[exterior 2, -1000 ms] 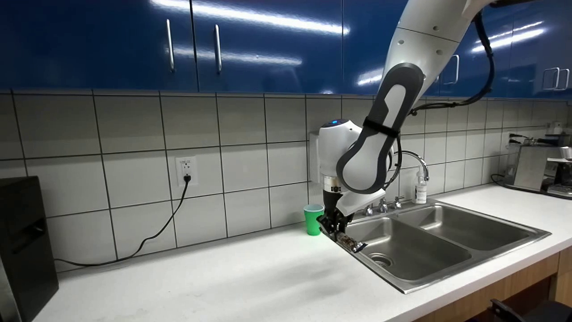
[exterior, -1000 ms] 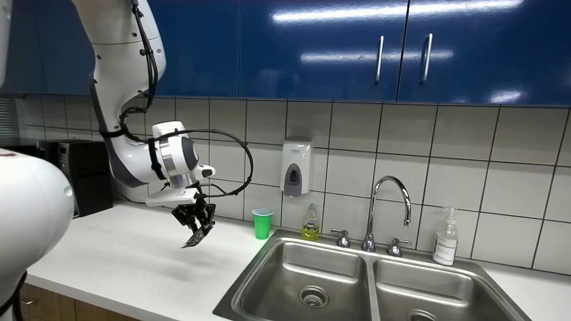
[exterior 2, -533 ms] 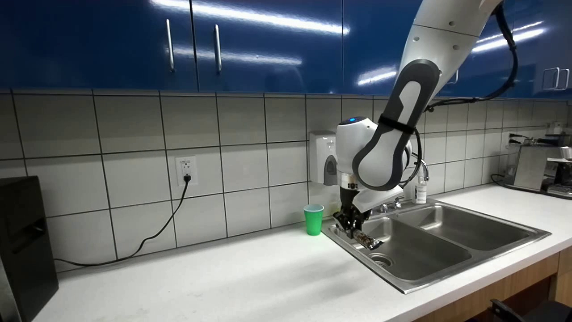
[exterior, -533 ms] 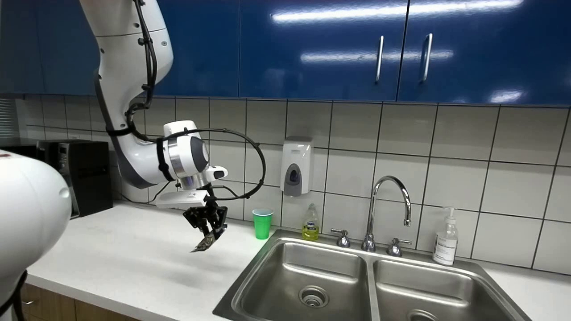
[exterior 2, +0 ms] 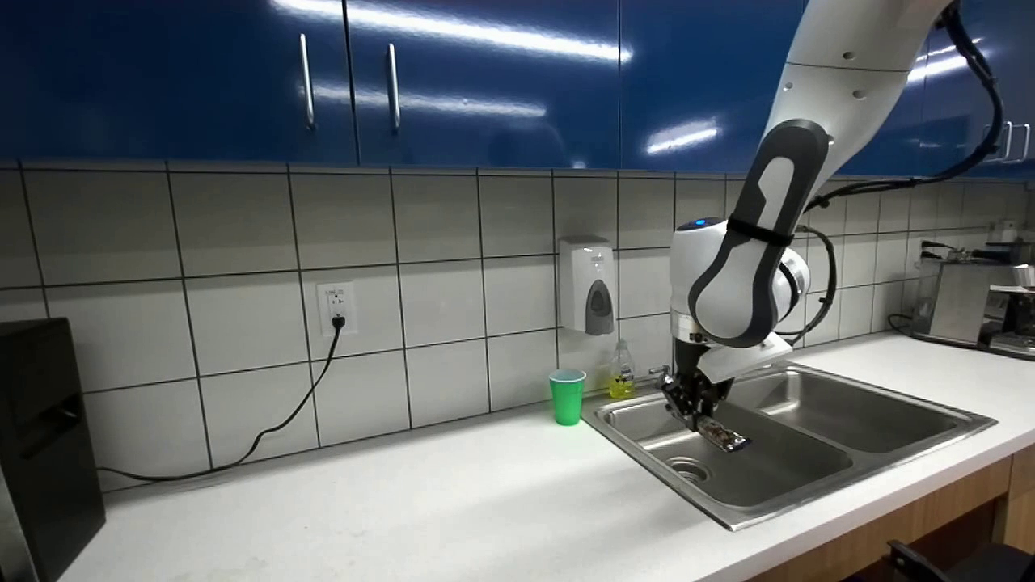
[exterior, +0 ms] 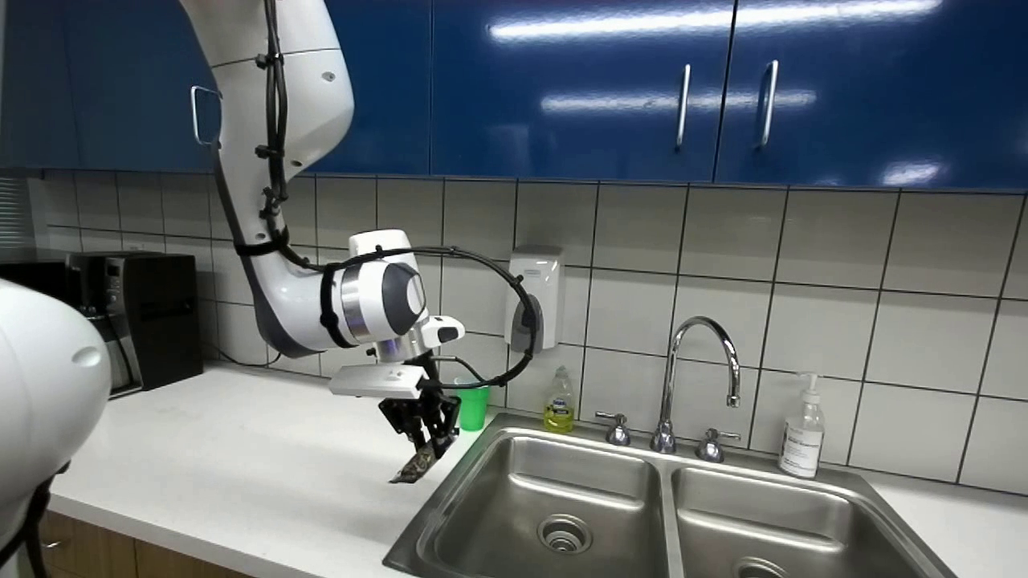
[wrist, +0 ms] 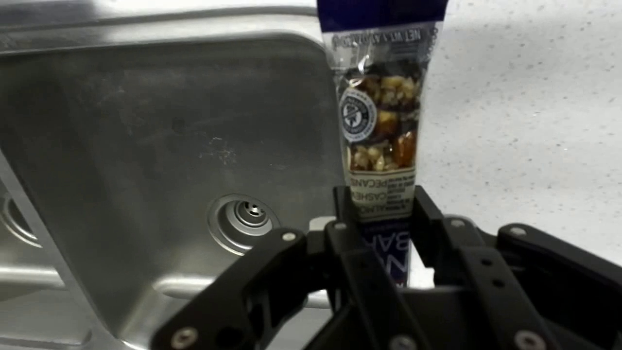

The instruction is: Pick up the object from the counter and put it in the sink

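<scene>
Two steel basins are making up the sink (exterior: 498,506) in an exterior view, and the gripper (exterior: 433,449) is hanging just to the left of it in the picture, pointing downward. It is holding a wrapped snack bar (exterior: 414,467), which is slanting in the air, its free end dipping to the lower left, with the white counter (exterior: 225,482) showing behind. A green cup (exterior: 475,409) is standing upright behind the gripper, partly hidden by it. A soap bottle (exterior: 560,405) with yellow liquid is standing at the back of the sink, between the green cup and the chrome faucet (exterior: 667,393).

In an exterior view, a wall outlet (exterior 2: 336,299) is showing well apart from the gripper, and a wall dispenser (exterior 2: 588,275) is hanging higher than the green cup. Here the snack bar is sloping down to the right, with the nearer basin showing behind it.

In the wrist view, the fingers (wrist: 427,209) are pressing against both sides of the snack bar. Nuts are showing through its clear wrapper, and its dark blue end is running past the top of the picture. The sink, with a round drain (wrist: 245,221), is lying to the left and the speckled counter to the right, while the snack bar is covering part of the border between them
</scene>
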Controlling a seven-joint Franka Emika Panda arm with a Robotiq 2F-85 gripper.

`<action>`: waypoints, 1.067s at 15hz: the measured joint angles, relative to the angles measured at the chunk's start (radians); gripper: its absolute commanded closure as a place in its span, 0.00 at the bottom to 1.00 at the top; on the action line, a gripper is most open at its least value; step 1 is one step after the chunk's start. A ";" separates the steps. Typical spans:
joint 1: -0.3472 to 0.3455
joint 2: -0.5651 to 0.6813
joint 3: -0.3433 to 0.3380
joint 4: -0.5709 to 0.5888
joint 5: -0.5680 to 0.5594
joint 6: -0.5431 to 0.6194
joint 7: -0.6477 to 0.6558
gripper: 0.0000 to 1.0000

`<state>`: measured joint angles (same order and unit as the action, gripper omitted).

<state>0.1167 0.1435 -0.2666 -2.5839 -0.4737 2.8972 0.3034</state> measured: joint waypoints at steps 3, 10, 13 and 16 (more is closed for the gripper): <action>-0.094 0.003 -0.003 -0.006 0.071 0.012 -0.117 0.92; -0.242 0.093 0.047 0.092 0.308 0.011 -0.397 0.92; -0.280 0.189 0.088 0.195 0.364 0.002 -0.450 0.92; -0.305 0.299 0.113 0.304 0.375 -0.011 -0.460 0.92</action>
<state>-0.1880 0.4422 -0.1539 -2.2798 -0.0985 2.8864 -0.1565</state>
